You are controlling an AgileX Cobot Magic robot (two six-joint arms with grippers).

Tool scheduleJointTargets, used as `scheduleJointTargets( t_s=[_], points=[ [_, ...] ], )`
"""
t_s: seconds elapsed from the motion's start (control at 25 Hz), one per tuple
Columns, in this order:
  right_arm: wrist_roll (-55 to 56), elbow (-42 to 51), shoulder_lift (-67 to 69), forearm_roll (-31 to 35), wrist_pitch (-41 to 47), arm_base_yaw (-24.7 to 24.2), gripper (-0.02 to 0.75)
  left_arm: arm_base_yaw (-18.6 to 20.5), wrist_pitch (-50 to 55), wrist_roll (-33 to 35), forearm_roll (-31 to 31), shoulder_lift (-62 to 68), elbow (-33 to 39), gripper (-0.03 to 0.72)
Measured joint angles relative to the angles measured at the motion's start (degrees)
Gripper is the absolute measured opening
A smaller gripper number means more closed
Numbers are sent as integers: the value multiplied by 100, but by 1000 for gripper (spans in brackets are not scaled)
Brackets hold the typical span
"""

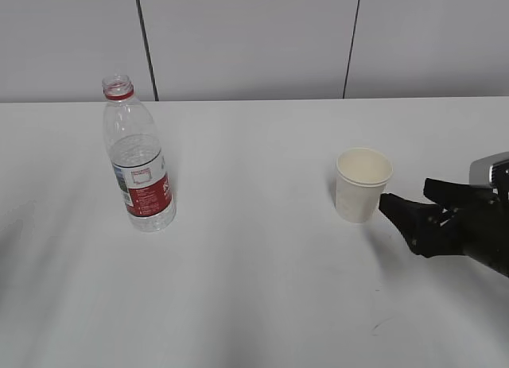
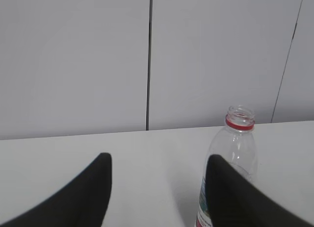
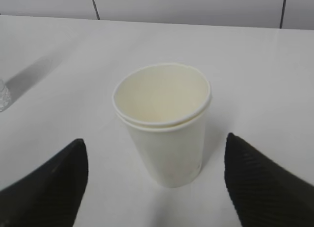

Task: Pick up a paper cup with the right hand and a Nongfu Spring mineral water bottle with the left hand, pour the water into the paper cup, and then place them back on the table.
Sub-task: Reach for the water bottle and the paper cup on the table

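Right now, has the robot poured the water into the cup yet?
Not yet. Nothing is lifted: the paper cup and the water bottle both stand upright on the table. The right gripper is open, lined up with the cup but not touching it. The left gripper is open too, short of the bottle. Grabbing, pouring and putting back are all left.

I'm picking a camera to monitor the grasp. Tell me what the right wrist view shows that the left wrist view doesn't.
Only the right wrist view shows the paper cup, upright and empty, standing apart from and between the open fingers of the right end effector. Only the left wrist view shows the bottle's uncapped mouth and red neck ring, partly behind the right-hand finger of the open left end effector. Both share the white table and the panelled wall.
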Motion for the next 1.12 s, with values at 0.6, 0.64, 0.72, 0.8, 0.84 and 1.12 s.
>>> scheduleJointTargets(
  t_s=[0.6, 0.64, 0.72, 0.8, 0.84, 1.12],
  points=[
    [0, -971, 1307, -280, -19, 0, 650, 0, 0, 0, 0, 0, 0, 376],
    [0, -1064, 1381, -291, -19, 0, 650, 0, 0, 0, 0, 0, 0, 376],
    [0, -1222, 1499, -304, -19, 0, 650, 0, 0, 0, 0, 0, 0, 376],
    [10, -1383, 1609, -369, -19, 0, 650, 0, 0, 0, 0, 0, 0, 376],
    [39, -1452, 1659, -414, -19, 0, 650, 0, 0, 0, 0, 0, 0, 376],
    [253, -1933, 2130, -582, -19, 146, 650, 0, 0, 0, 0, 0, 0, 375]
  ],
)
